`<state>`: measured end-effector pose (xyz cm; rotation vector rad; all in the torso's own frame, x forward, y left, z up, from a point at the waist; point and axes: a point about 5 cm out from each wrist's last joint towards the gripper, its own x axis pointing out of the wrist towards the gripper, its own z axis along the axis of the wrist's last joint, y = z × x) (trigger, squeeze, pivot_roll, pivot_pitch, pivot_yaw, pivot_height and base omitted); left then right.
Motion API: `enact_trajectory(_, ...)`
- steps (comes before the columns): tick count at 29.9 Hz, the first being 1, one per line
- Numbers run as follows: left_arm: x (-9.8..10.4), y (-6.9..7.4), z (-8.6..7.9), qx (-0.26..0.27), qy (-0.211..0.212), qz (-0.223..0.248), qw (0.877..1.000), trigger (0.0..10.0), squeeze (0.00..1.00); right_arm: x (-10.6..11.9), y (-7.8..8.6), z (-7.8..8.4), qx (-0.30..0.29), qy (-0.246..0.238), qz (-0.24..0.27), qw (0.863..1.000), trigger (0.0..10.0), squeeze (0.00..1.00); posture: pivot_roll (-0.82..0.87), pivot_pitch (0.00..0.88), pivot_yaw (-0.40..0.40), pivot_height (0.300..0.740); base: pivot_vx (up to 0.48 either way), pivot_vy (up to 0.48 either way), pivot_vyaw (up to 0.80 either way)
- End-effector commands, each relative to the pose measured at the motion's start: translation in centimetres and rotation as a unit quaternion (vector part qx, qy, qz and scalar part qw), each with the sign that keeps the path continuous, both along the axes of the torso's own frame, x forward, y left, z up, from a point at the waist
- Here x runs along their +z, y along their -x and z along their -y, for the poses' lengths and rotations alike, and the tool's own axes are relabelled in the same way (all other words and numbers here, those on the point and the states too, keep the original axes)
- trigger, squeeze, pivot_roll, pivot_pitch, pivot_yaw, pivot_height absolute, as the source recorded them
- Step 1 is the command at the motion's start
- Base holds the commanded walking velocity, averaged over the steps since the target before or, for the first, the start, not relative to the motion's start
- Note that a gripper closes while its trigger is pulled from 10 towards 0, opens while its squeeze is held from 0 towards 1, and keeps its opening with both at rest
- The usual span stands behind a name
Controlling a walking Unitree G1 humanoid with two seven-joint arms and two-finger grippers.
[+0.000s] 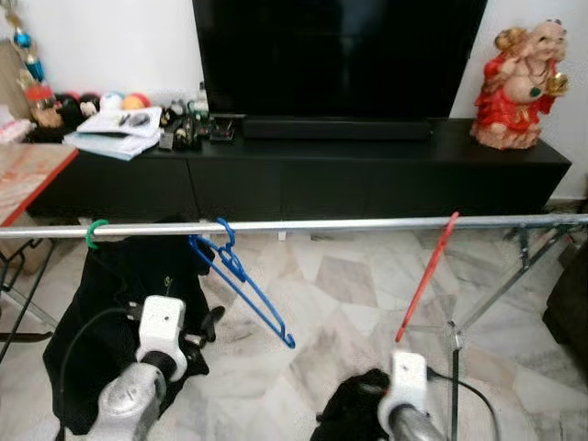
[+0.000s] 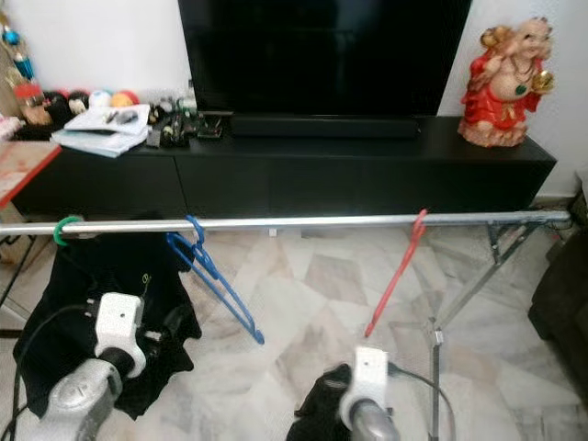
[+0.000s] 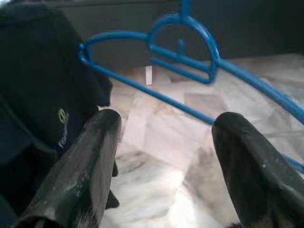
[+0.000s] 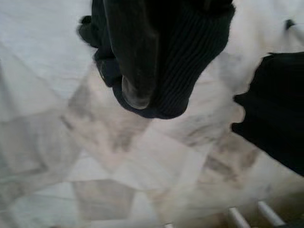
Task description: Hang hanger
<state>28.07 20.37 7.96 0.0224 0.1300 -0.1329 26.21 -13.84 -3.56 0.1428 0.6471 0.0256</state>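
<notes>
Blue plastic hanger (image 1: 241,280) already hooks the silver metal rail (image 1: 349,223) mid-frame; your left gripper (image 3: 164,156) gapes empty beneath it, your right gripper (image 4: 142,57) pinches black knit cloth (image 4: 190,61).

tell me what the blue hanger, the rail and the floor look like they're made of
Blue hanger: probably plastic, going by its uniform glossy colour and thin moulded bars. Rail: metal, likely steel, a silvery tube with bright highlights. Floor: polished marble or marble-look tile, with veined grey-beige patches and a sheen.

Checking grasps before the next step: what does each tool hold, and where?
Left tool: open, nothing held. Right tool: shut on black garment, gripping its ribbed edge.
</notes>
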Motion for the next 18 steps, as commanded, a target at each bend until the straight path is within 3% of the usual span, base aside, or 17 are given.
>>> enact_trajectory(1, 0.6, -0.4, 0.6, -0.015, 0.016, 0.005, 1.000, 10.0, 0.00, 0.0, 0.1, 0.8, -0.007, 0.009, 0.001, 1.000, 10.0, 0.00, 0.19, 0.021, 0.028, 0.740, 0.000, 0.000, 0.00)
enact_trajectory(7, 1.4, -2.1, 1.3, -0.034, 0.043, -0.009, 0.998, 10.0, 0.00, -0.3, 0.3, 0.4, -0.004, 0.006, -0.004, 1.000, 10.0, 0.00, 0.18, 0.032, 0.045, 0.740, 0.000, 0.000, 0.00)
enact_trajectory(13, 2.3, -3.7, 2.0, -0.057, 0.031, 0.003, 0.998, 10.0, 0.00, -0.4, 0.5, 0.2, -0.002, 0.006, -0.006, 1.000, 10.0, 0.00, 0.18, 0.035, 0.056, 0.740, 0.000, 0.000, 0.00)
enact_trajectory(16, 2.5, -4.0, 1.9, -0.047, 0.012, 0.015, 0.999, 10.0, 0.00, -0.4, 0.5, 0.1, -0.005, 0.006, -0.003, 1.000, 10.0, 0.00, 0.17, 0.029, 0.061, 0.740, 0.000, 0.000, 0.00)
enact_trajectory(18, 2.1, -3.4, 1.2, -0.018, 0.000, 0.026, 1.000, 10.0, 0.00, -0.4, 0.6, 0.2, -0.005, 0.007, -0.002, 1.000, 10.0, 0.00, 0.16, 0.025, 0.059, 0.740, 0.000, 0.000, 0.00)
